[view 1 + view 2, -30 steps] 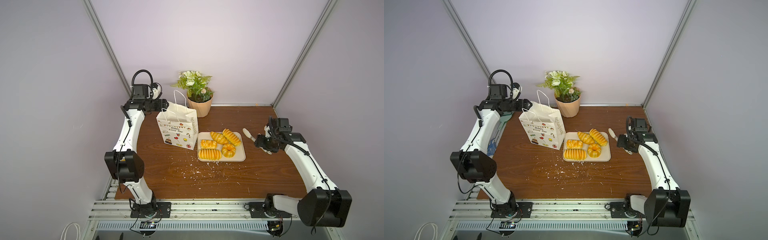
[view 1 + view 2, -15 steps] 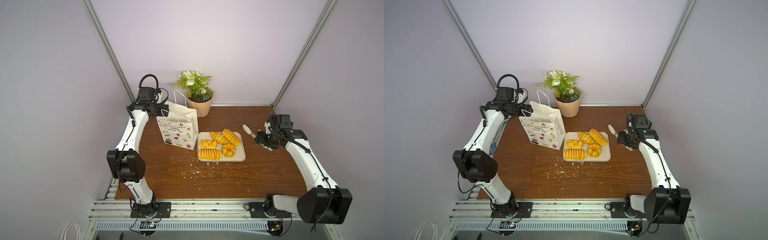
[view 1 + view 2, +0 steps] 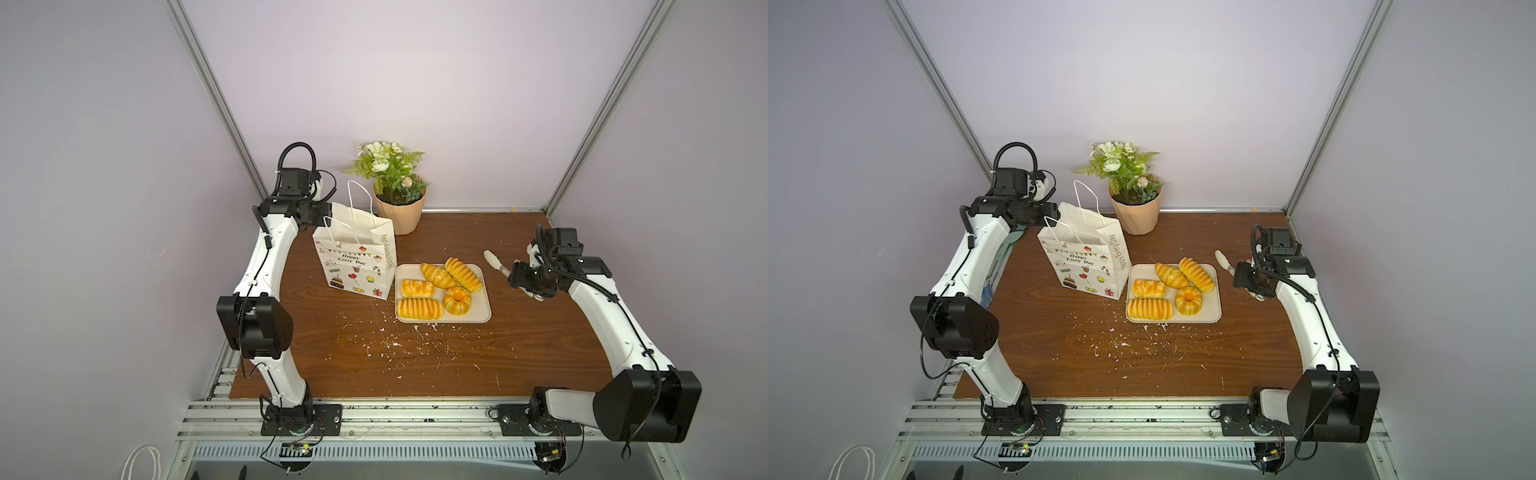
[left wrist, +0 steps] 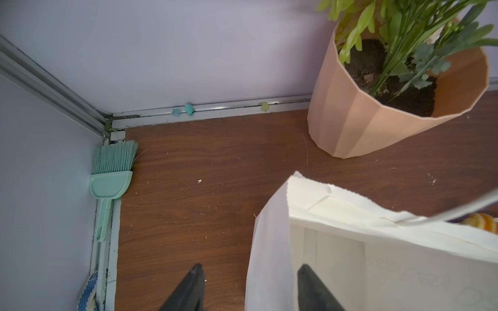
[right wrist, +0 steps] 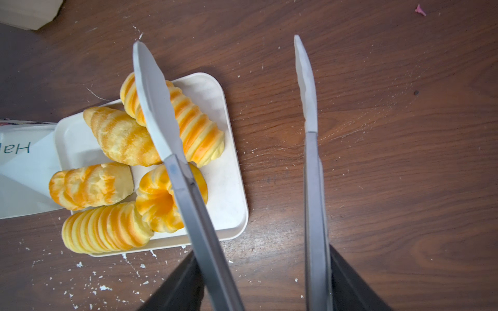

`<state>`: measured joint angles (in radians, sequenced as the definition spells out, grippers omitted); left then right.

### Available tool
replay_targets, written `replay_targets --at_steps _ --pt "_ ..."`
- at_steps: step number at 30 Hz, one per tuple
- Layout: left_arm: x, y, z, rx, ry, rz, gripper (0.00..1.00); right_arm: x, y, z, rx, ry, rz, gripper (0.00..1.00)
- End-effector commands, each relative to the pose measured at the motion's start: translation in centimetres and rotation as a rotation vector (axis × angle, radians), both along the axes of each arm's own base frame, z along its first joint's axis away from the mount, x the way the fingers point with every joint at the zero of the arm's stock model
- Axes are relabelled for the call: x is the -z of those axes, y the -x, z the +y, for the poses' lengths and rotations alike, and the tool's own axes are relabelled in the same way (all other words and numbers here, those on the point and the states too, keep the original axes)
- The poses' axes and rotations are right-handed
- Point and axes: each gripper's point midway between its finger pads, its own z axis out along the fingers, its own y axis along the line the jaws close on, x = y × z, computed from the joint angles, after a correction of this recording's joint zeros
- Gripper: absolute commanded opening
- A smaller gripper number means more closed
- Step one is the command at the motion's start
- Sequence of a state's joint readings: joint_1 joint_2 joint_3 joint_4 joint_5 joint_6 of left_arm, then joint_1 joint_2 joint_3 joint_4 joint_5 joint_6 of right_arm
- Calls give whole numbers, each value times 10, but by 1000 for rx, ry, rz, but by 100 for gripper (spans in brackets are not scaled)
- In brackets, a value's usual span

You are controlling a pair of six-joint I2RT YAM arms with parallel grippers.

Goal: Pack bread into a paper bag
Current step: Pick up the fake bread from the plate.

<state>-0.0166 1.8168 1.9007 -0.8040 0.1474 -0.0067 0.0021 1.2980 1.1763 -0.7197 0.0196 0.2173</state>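
Five pieces of bread [image 3: 419,308] lie on a beige tray [image 3: 482,316] in the middle of the brown table [image 3: 332,365]. There are two long ridged loaves [image 3: 463,274], a croissant [image 3: 436,275], a ring [image 3: 457,300] and a braided bun [image 3: 417,288]. None is in the paper bag [image 3: 357,266]. The bag stands upright with its top open, just beside the tray, on the left arm's side. A peach flowerpot [image 3: 399,218] with green leaves and white flowers stands behind the bag, near the back wall.

The left gripper [image 4: 250,272] is at a back top corner of the bag. Its jaws are apart. In the left wrist view one black finger [image 4: 194,282] is outside the bag and one is inside, with the bag's side wall between them. The paper is not pinched.

The right gripper [image 5: 264,253] is closed on a pair of tongs [image 5: 175,172], with a black finger pressing each arm from outside. The tongs are spread open with nothing between their white tips. In both top views they are just beside the tray, on the side away from the bag.

Many white crumbs [image 3: 390,345] lie on the table in front of the tray. A small green brush [image 4: 110,175] lies in a back corner of the table.
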Motion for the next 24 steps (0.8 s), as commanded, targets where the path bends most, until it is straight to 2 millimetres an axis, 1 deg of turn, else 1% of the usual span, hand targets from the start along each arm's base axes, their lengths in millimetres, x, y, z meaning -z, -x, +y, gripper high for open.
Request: replay_targets --at_steps 1,3,4,6,7,9,11,14,17,20,21,24 --pt "8 6 -4 26 5 44 51 -22 -4 6 -32 -9 -48 68" --pt "10 7 -4 24 5 51 47 -24 -4 7 -39 -10 -49 68" --pt "9 7 -5 27 8 51 39 -25 -4 7 -41 -9 -49 68" --pt "9 8 -7 33 15 55 19 -25 -4 8 -47 -8 -44 68" --pt "9 9 -6 30 12 58 11 -26 -5 9 -50 -8 -45 67" --pt "9 12 -6 21 12 67 5 -26 -5 11 -60 -11 -43 67" --pt "11 17 -7 15 19 92 3 -26 -6 14 -69 -12 -36 67" --pt "21 29 -10 10 25 157 0 -26 -7 19 -87 -11 -26 66" --pt "36 45 -23 33 35 221 0 -26 -7 26 -118 -3 -10 66" --pt "44 57 -31 46 23 254 0 -26 -7 33 -152 1 11 66" --pt "44 61 -32 50 29 261 0 -27 -6 35 -164 4 18 66" --pt "31 72 -32 48 33 241 0 -32 -4 44 -201 16 33 66"
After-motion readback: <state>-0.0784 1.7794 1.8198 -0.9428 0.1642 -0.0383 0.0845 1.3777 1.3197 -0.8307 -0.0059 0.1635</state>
